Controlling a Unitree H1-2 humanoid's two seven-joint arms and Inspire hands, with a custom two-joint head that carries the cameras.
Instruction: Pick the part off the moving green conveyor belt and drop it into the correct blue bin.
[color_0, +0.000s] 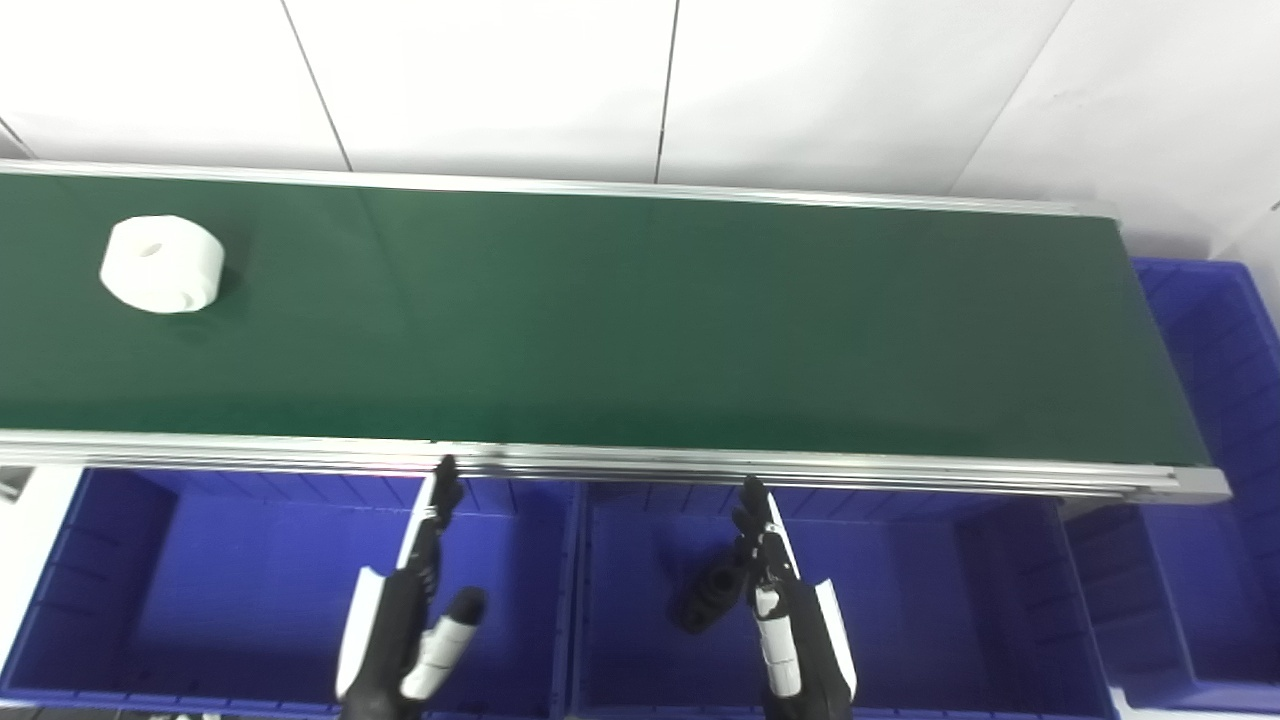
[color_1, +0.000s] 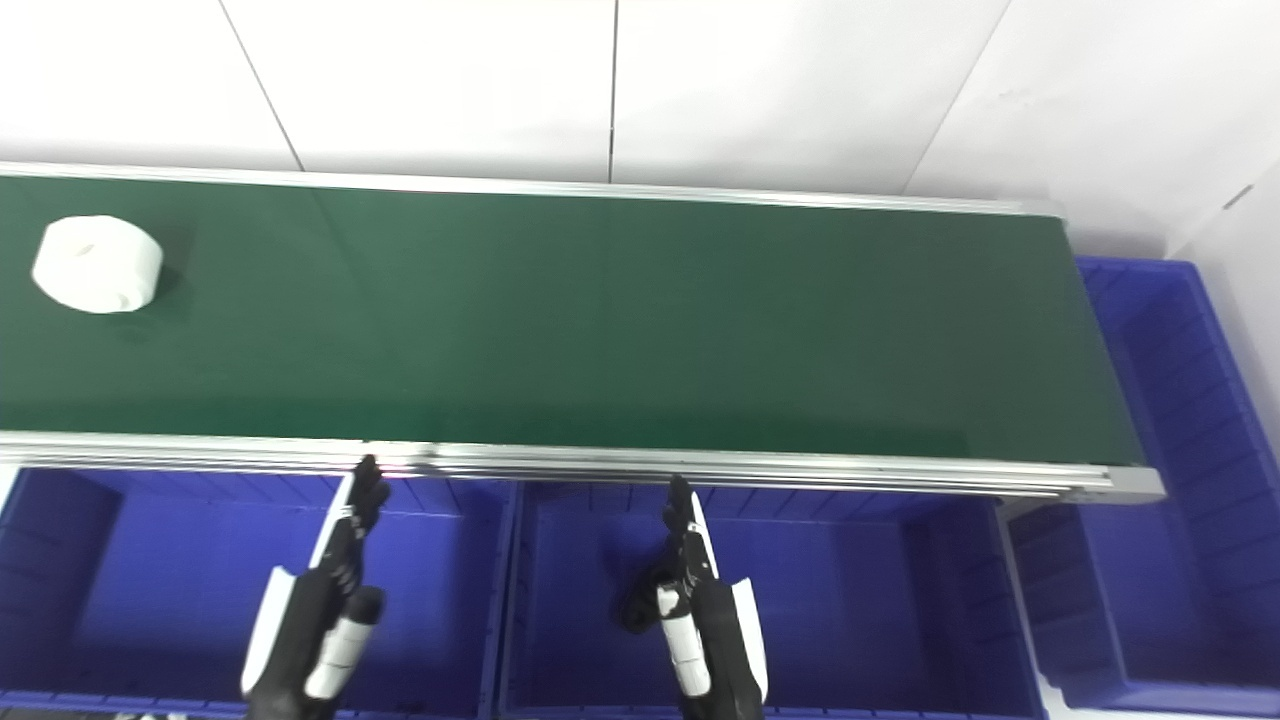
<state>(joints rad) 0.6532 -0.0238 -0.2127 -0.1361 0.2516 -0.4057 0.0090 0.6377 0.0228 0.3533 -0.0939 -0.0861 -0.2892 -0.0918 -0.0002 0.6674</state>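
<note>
1. Both hands are hovering on the near side of the conveyor belt (color_0: 640, 320), over the blue bins. The left hand (color_0: 410, 610) is stretching its fingers toward the belt's near rail (color_0: 600, 462), fingers apart with the thumb angled out to the side, holding nothing.
2. Its fingertips are reaching almost to that rail, though whether they are touching it cannot be told.
3. The right hand (color_0: 785, 600) is likewise pointing straight at the belt, fingers extended and close together, thumb at the side, empty.
4. The white part (color_0: 162, 264) is lying far along the belt toward its left end, well apart from both hands and nearer the belt's far rail than the near one.
5. It is a short round roll-like piece resting on a flat face, its central hole facing upward, so its axis is standing roughly vertical to the belt surface; no long horizontal direction is showing.
6. Green belt is lying open all around the part and across the whole stretch to the belt's right end.
7. The left bin (color_0: 110, 560) is sitting just below the near rail under the left hand.
8. The middle bin (color_0: 950, 600) is sitting beside it, under the right hand, with a dark object (color_0: 708, 597) lying on its floor.
9. A third bin (color_0: 1225, 350) is standing past the belt's right end.
</note>
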